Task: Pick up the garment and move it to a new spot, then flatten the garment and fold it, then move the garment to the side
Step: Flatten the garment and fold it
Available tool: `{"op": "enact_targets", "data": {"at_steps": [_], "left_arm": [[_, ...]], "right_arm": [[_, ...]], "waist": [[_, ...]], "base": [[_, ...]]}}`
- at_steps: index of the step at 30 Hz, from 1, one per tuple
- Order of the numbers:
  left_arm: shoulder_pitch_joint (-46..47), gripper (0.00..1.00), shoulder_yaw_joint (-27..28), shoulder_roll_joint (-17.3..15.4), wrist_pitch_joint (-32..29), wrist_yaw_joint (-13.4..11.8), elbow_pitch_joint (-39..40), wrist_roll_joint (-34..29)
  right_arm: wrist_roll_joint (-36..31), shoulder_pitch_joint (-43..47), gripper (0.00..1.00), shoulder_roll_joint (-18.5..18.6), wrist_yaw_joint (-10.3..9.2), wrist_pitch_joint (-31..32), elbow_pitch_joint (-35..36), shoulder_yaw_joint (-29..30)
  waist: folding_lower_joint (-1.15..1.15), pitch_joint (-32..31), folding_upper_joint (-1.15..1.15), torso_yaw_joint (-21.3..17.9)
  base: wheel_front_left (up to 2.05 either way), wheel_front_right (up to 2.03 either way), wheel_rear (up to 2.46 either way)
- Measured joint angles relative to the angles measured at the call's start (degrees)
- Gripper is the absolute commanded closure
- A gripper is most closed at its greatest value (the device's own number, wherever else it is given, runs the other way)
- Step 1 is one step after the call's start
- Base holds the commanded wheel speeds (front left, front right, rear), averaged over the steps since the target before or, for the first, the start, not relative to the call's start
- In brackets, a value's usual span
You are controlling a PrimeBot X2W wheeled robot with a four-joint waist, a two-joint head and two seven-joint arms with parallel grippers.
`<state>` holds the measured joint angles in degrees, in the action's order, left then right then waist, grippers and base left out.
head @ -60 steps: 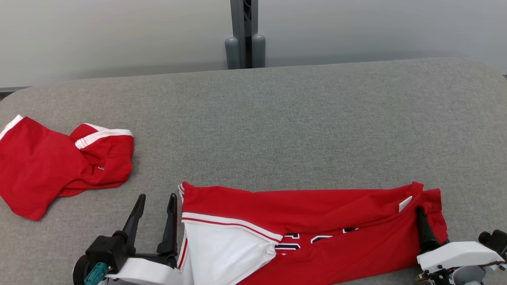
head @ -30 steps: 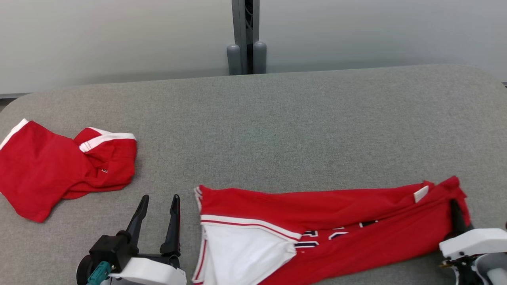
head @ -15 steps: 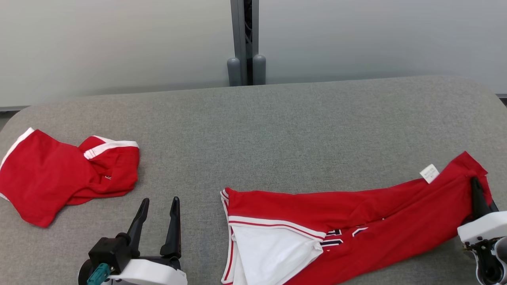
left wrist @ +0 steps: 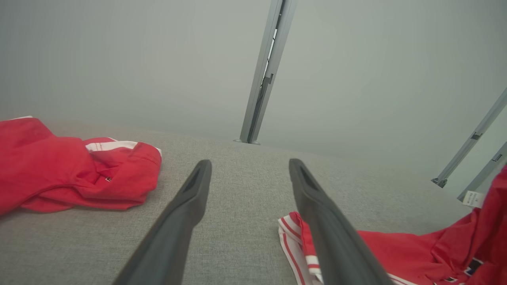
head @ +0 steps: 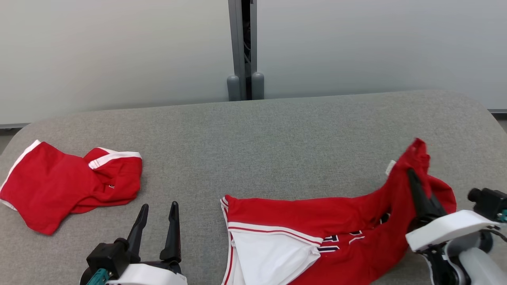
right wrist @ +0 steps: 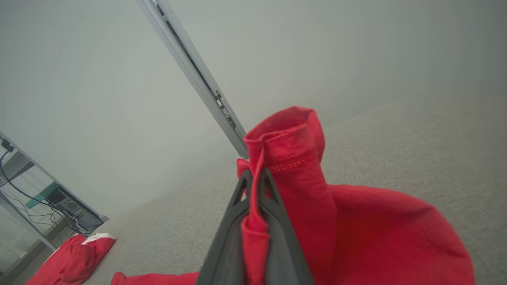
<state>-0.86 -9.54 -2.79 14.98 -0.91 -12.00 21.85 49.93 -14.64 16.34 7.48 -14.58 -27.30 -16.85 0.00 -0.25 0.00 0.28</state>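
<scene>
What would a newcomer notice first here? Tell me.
The red jersey stretches along the near edge of the grey table, its right end lifted and pinched in the shut right gripper. Next, a second red garment lies crumpled at the left, with the open left gripper empty between them.

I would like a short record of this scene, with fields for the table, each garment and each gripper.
table: grey, padded
jersey: red, white inside showing, mostly lying on the table
right gripper: shut on one end of the jersey, held above the table
left gripper: open, empty, beside the jersey's other end
second garment: red with white trim, crumpled at the table's left side
</scene>
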Motion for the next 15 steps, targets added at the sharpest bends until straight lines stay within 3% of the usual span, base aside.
{"op": "enact_targets", "data": {"at_steps": [15], "left_arm": [[-0.1, 0.00, -0.8, 0.0, 0.0, -0.9, 0.3, 2.4]], "right_arm": [[-7.7, 1.4, 1.00, -9.9, 0.00, 10.8, 12.9, -6.0]], "waist": [[0.00, -0.8, 0.00, 3.1]], "base": [[0.00, 0.00, 0.00]]}}
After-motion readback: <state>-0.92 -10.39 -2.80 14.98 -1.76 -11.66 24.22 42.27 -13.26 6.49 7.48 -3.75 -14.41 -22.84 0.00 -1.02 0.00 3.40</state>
